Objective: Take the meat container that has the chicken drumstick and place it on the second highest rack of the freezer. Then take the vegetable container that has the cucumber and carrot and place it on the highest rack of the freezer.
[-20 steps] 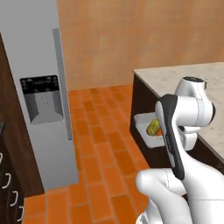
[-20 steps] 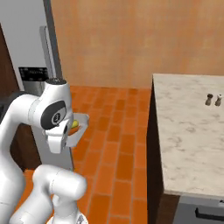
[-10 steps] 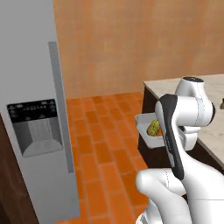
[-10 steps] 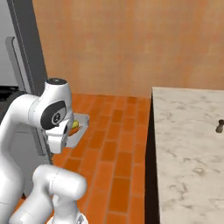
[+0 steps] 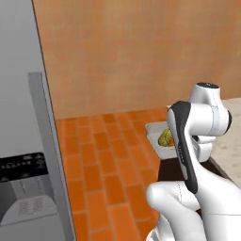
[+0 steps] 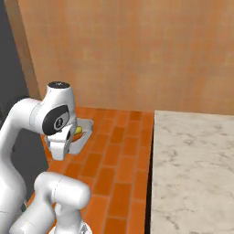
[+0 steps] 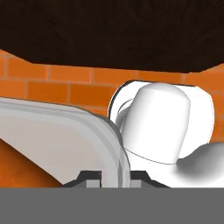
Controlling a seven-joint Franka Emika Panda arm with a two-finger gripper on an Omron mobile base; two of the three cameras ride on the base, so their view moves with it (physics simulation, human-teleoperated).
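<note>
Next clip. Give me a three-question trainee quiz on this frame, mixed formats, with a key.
1. True or false: the gripper is shut on the rim of a white container.
2. Multiple choice: what shows inside the container in the left base view? A) a chicken drumstick B) a yellow-green cucumber C) a bottle
3. Fill in: in the left base view, the grey freezer door stands to the ____ of the arm.

Key
1. True: the dark fingertips sit on either side of the rim, closed on it.
2. B
3. left
</note>
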